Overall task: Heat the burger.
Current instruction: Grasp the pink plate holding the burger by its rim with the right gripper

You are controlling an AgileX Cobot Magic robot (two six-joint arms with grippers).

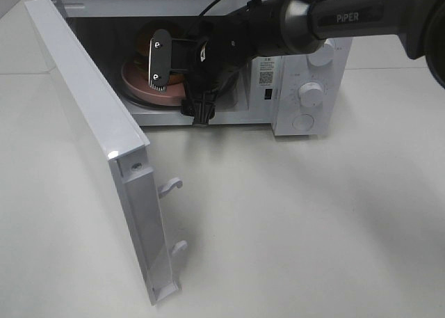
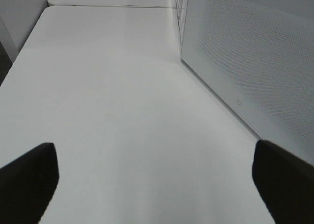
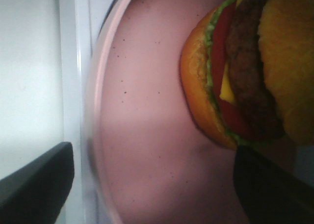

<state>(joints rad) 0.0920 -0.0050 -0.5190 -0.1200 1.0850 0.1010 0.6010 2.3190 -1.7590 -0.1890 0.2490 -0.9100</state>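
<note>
Burger [image 3: 245, 72]: standing on the pink plate [image 3: 147, 136], off-centre, inside the open microwave [image 1: 306, 116].
Microwave door [image 1: 83, 102]: swung wide open toward the left arm's side of the desk [image 1: 292, 213].
Right gripper [image 3: 152, 185]: reached into the oven cavity, turned on its side; its fingers [image 3: 39, 180] are spread apart by the plate and pinch nothing.
Left gripper [image 2: 157, 185]: over bare desk beside the door's perforated panel; fingers [image 2: 29, 180] spread wide, nothing between them.
</note>
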